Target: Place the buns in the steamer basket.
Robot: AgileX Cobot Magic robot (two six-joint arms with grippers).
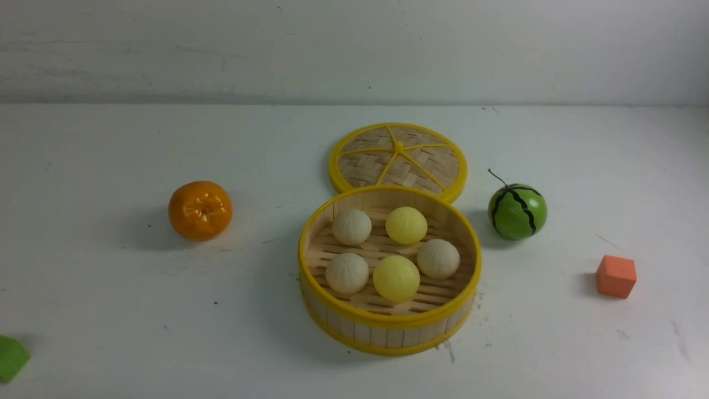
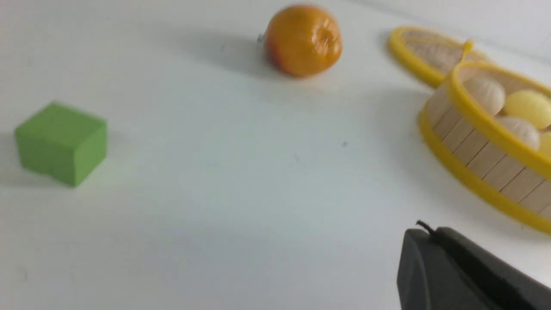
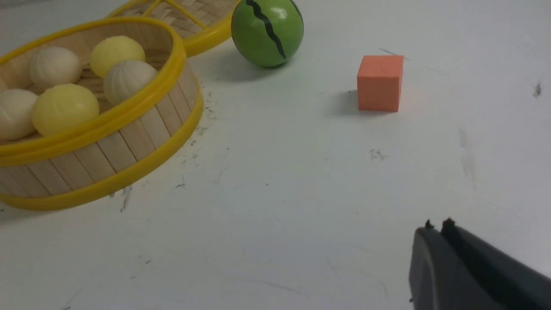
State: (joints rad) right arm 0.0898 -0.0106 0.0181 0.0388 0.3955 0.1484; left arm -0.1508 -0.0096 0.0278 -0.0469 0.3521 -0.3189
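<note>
Buns: five small round toy buns, three off-white and pleated [image 1: 352,227], two pale yellow [image 1: 396,279], all sitting on the slatted floor inside the bamboo steamer basket [image 1: 391,335].
Surface: a white tabletop [image 1: 166,332] with small dark specks and faint scuffs; the basket stands near its middle.
Room: a pale, plain wall [image 1: 354,50] with light smudges rises behind the surface's far edge.
Lid: the woven, yellow-rimmed lid [image 1: 363,169] lies just behind the basket, its spokes facing up.
Left side: a glossy orange fruit [image 1: 200,210] apart from the basket; a green block [image 1: 12,357] nearer the robot.
Right side: a green striped watermelon ball [image 1: 517,211] near the basket, and an orange-red cube [image 1: 616,276] farther right.
Left gripper: shut, fingertips [image 2: 424,234] together, holding nothing, above the surface.
Right gripper: its dark tips [image 3: 439,230] appear close together, narrow at most, with nothing visible held; whether fully closed, one cannot tell.
</note>
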